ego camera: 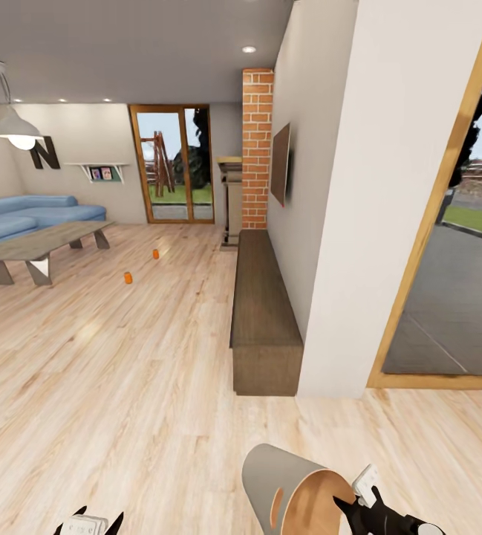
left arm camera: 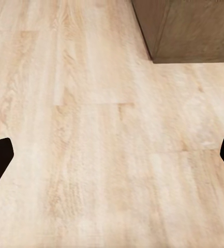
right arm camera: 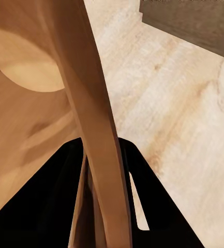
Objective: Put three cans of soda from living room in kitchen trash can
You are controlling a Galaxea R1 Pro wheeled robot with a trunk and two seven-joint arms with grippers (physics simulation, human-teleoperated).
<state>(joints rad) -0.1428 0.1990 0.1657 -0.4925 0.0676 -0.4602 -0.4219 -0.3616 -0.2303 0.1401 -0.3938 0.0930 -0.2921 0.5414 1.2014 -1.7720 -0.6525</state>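
The living room floor is pale, glossy wood plank. A long blue sofa sits at the far left behind a low, dull-topped table, and a dark wooden bench runs along the wall below a red brick column.

The trash can, a tapered round bin, grey outside and tan wood inside, is tilted, mouth towards the robot's right. The right gripper is clamped over its rim.

Two orange soda cans stand upright on the floor, well apart, beside the table.

The left gripper hangs spread wide above bare floor.
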